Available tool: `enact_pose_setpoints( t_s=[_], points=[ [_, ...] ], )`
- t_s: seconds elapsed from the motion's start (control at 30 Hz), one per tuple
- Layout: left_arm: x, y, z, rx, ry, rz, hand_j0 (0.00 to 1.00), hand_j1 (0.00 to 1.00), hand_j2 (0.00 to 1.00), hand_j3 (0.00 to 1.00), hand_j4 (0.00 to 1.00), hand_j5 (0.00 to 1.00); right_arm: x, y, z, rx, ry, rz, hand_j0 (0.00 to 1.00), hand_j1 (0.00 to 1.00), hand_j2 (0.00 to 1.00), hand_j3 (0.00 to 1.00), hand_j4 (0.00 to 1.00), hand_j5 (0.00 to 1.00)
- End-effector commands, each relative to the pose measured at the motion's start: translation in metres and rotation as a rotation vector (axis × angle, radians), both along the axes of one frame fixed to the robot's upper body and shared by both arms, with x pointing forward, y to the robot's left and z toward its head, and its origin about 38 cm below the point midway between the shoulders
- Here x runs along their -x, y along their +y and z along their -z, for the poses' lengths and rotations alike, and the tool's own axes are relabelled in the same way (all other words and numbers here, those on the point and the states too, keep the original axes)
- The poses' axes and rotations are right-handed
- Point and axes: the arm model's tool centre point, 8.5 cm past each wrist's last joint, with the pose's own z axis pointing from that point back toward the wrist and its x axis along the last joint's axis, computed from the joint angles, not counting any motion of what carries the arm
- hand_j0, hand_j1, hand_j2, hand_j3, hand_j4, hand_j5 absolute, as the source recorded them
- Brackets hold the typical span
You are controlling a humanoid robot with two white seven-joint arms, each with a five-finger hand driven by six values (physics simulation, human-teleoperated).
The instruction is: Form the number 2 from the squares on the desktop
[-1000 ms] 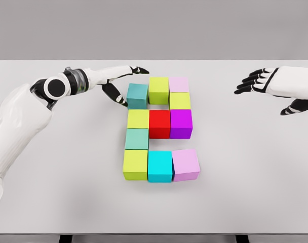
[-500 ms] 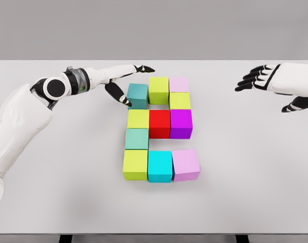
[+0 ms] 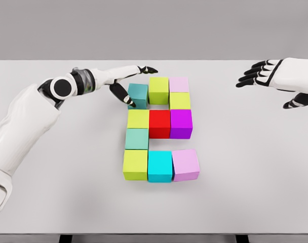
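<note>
The teal block [image 3: 138,95] at the top-left of the figure has stayed in place over the last second, close to the lime block [image 3: 158,89] beside it — only the left hand [image 3: 124,82] has travelled, thumb against the block's left face and long fingers [image 3: 144,69] stretched out behind its far edge, spread and pushing rather than gripping anything. The teal block sits slightly lower than its row-mates and a narrow seam remains, so the top bar of the 2 is nearly, not fully, flush. The rest reads cleanly on the white worktop [image 3: 245,167]: pink block [image 3: 179,84] at top right, a yellow-green block [image 3: 180,100] below it, a middle row ending in the red block [image 3: 159,123] and magenta block [image 3: 181,123], then a left column down to the cyan block [image 3: 159,165] in the bottom row. The right hand [image 3: 275,81] has drifted further right and hangs open, well apart from the blocks — idle. By my reading, only a final nudge is left.
</note>
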Motion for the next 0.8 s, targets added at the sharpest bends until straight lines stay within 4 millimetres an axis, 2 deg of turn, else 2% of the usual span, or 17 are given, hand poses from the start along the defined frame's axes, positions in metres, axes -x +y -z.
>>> enact_pose_setpoints(
  t_s=[0.0,0.3,0.57,0.77],
  points=[
    [-0.001,-0.002,0.002,0.009,0.009,-0.004,1.0,1.0,1.0,1.0,1.0,1.0,0.0,-0.001,-0.001,-0.002,-0.001,0.004,1.0,1.0,1.0,1.0,1.0,1.0],
    [-0.003,-0.007,0.001,0.041,0.013,-0.008,1.0,1.0,1.0,1.0,1.0,1.0,0.0,-0.004,-0.012,-0.006,-0.032,0.013,1.0,1.0,1.0,1.0,1.0,1.0],
    [-0.007,-0.008,0.008,0.051,0.039,-0.03,1.0,1.0,1.0,1.0,1.0,1.0,0.002,0.001,-0.011,-0.005,-0.031,-0.003,1.0,1.0,1.0,1.0,1.0,1.0],
    [-0.011,-0.011,0.006,0.06,0.042,-0.038,1.0,1.0,1.0,1.0,1.0,1.0,0.002,0.001,-0.011,-0.007,-0.031,-0.004,1.0,1.0,1.0,1.0,1.0,1.0]
  ],
)
